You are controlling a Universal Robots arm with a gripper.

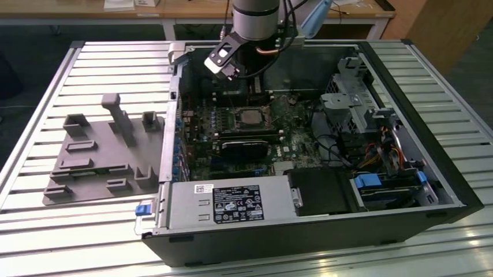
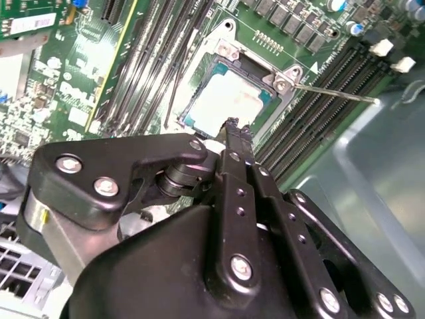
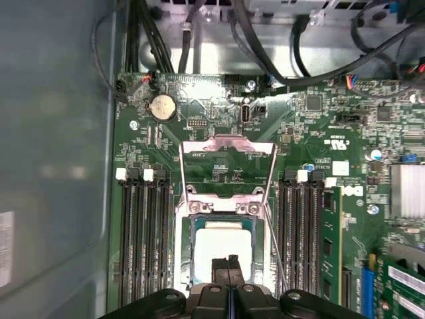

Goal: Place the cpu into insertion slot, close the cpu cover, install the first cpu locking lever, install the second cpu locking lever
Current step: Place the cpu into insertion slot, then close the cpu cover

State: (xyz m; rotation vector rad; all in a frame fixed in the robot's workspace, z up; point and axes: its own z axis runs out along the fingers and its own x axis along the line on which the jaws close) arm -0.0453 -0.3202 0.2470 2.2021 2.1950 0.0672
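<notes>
Gripper (image 3: 228, 262), black fingers closed together and empty, hangs straight above the pale silvery square cpu (image 3: 222, 240) near the exterior view's upper centre, with the thin silvery framed cpu cover (image 3: 229, 143) standing open just to the cpu's right.

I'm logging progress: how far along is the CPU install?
Done: the cpu sits in the slot. In hand: nothing; the shut gripper hovers right over the cpu. Left: the cover lies flipped open, not closed, and a lever sticks out unlatched.
</notes>
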